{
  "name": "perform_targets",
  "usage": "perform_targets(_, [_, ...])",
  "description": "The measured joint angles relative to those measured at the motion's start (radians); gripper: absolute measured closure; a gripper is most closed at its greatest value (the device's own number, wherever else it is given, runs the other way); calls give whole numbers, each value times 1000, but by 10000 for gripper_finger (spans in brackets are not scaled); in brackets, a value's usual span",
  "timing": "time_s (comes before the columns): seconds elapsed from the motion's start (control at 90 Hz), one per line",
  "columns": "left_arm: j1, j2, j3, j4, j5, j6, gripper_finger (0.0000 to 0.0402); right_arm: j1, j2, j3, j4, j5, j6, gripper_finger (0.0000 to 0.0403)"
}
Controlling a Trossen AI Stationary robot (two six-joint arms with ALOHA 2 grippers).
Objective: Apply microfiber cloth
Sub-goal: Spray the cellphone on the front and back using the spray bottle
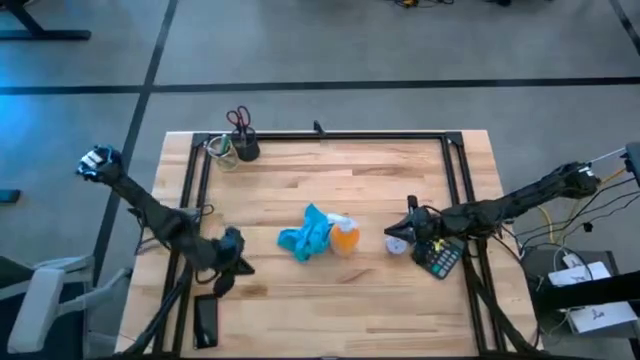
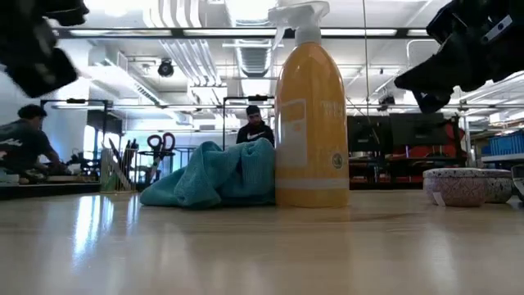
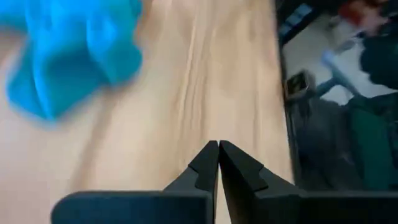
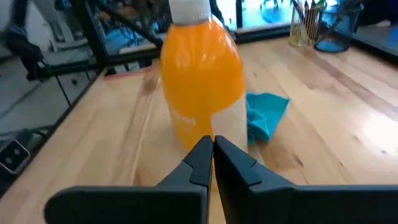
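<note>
The turquoise microfiber cloth (image 1: pixel 305 235) lies bunched on the wooden table near its middle; it also shows in the low view (image 2: pixel 214 176) and in both wrist views (image 3: pixel 68 53) (image 4: pixel 266 115). An orange spray bottle (image 1: pixel 345 238) stands upright right beside it, on the cloth's right. My left gripper (image 1: pixel 240 262) hovers to the cloth's left, fingers shut (image 3: pixel 218 149), holding nothing. My right gripper (image 1: pixel 408 228) hovers to the right of the bottle, fingers shut (image 4: pixel 212 144), holding nothing.
A black phone (image 1: pixel 206 322) lies near the front left edge. A calculator (image 1: pixel 440 258) and a small bowl (image 2: pixel 467 184) sit under the right arm. A cup with scissors (image 1: pixel 243 140) and a glass with pens (image 1: pixel 222 152) stand at the far left. People show in the room behind.
</note>
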Motion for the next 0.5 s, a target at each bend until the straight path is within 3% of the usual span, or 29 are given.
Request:
perform_targets(0.156, [-110, 151, 102, -77, 24, -166, 402, 0, 11, 33, -107, 0, 57, 403])
perform_targets(0.5, [-187, 389, 247, -82, -2, -208, 402, -3, 40, 45, -134, 8, 25, 403])
